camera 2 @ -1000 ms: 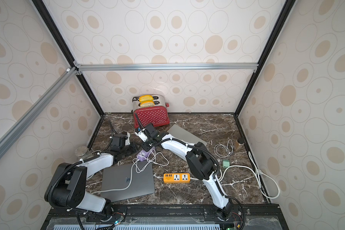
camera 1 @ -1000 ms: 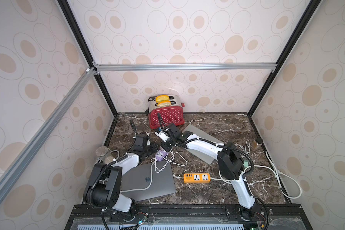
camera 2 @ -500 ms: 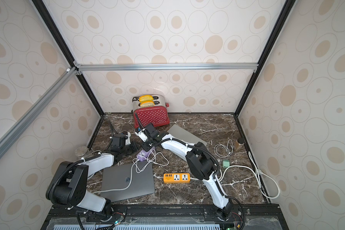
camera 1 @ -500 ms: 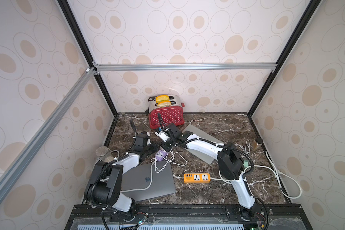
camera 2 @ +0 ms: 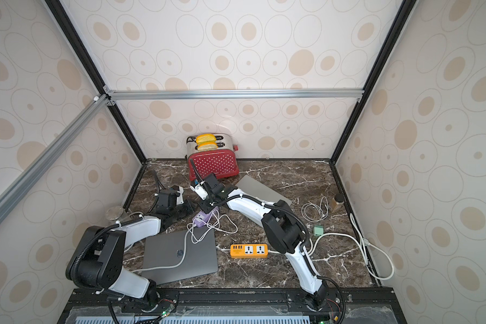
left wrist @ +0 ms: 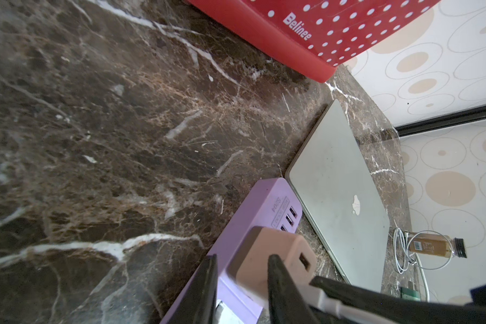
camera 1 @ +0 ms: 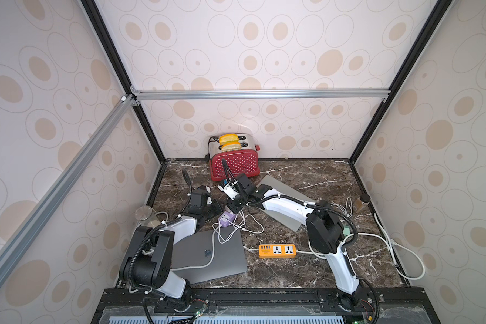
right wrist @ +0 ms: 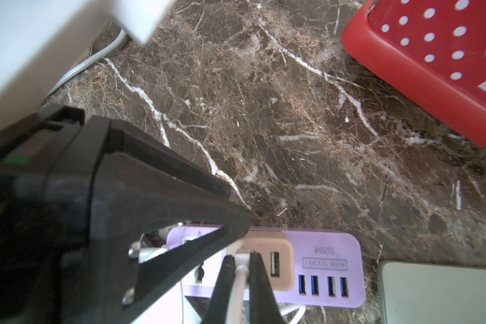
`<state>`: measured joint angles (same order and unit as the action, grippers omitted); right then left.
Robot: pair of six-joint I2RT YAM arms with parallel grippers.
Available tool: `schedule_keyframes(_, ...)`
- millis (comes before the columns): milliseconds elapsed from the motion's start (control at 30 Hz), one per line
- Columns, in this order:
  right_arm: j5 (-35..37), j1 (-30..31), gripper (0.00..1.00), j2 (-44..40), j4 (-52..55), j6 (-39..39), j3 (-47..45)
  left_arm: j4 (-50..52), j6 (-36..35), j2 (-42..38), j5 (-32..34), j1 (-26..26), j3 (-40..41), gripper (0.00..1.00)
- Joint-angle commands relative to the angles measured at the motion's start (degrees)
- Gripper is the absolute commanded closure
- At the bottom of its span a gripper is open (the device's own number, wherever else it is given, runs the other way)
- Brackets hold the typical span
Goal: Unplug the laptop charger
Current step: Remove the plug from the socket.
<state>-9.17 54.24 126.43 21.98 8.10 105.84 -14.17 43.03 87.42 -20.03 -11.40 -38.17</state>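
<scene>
Left gripper (left wrist: 243,262): part open by charger block (left wrist: 275,244). Right gripper (right wrist: 241,259): pinching its white cable (right wrist: 239,283). Purple strip (camera 1: 225,219): toaster's (camera 1: 234,165) 6 o'clock.

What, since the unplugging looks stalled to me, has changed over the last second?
Nothing has visibly moved, and nothing was taken hold of or let go. The left hand stays part open by the beige charger, which still sits in the purple power strip. The right hand stays pinched on the white cable.
</scene>
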Motion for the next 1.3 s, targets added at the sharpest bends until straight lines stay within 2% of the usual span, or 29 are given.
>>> schedule_keyframes(0, -1.9, 1.2, 1.00, 1.2, 2.7, -0.3, 2.7, 4.9, -1.8, 0.6, -1.1, -0.5, 2.6, 0.68)
schedule_keyframes(67, 0.1, 1.6, 1.00, 1.4, 3.7, -1.4, 3.2, 4.6, -1.9, 0.6, -1.1, -0.6, 2.9, 0.68)
schedule_keyframes(233, -0.1, 1.6, 1.00, 1.3, 3.3, -1.1, 3.0, 3.8, -1.8, -0.3, -0.9, -1.0, 2.9, 0.68)
schedule_keyframes(400, -0.4, 1.6, 1.00, 1.9, 3.9, -0.4, 3.5, 1.9, -1.8, -5.8, 0.0, -1.2, 4.9, 0.67)
schedule_keyframes(567, -0.3, 1.6, 1.00, 1.6, 3.1, 0.2, 2.5, -3.3, 0.2, -8.8, -1.7, -1.2, 7.2, 0.66)
schedule_keyframes(800, -1.3, 1.6, 1.00, 1.2, 2.5, 0.6, 2.1, -7.7, 2.2, -7.4, -2.8, -1.2, 7.2, 0.63)
schedule_keyframes(1033, -1.7, 1.6, 1.00, 0.7, 1.7, 0.7, 1.1, -3.9, 2.4, -3.6, -2.5, -1.2, 3.8, 0.63)
schedule_keyframes(1267, -3.7, 1.6, 1.00, 0.5, 0.3, 1.0, 0.2, -5.1, 2.9, -1.9, -2.1, -1.2, 3.8, 0.64)
